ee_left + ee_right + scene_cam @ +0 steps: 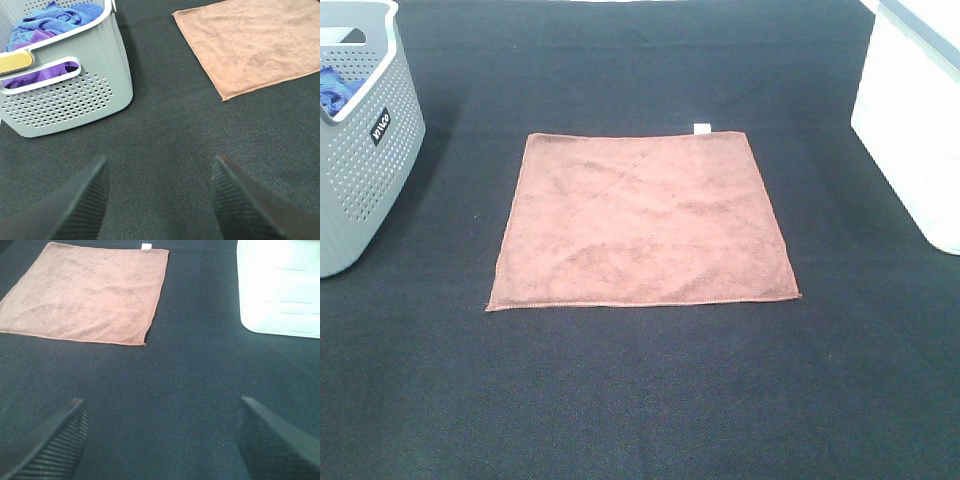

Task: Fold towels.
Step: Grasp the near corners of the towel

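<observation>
A reddish-brown towel (pixel 642 220) lies flat and unfolded in the middle of the black table, with a small white tag (pixel 701 128) on its far edge. It also shows in the left wrist view (pixel 255 45) and the right wrist view (pixel 87 292). Neither gripper shows in the high view. My left gripper (pixel 159 187) is open and empty over bare black cloth, short of the towel's near left corner. My right gripper (pixel 162 432) is open and empty over bare cloth, short of the towel's near right corner.
A grey perforated basket (pixel 360 150) stands at the left edge and holds blue and purple cloths (pixel 47 25). A white bin (pixel 915 120) stands at the right edge, also in the right wrist view (pixel 280 287). The black table cover (pixel 640 400) spreads around the towel.
</observation>
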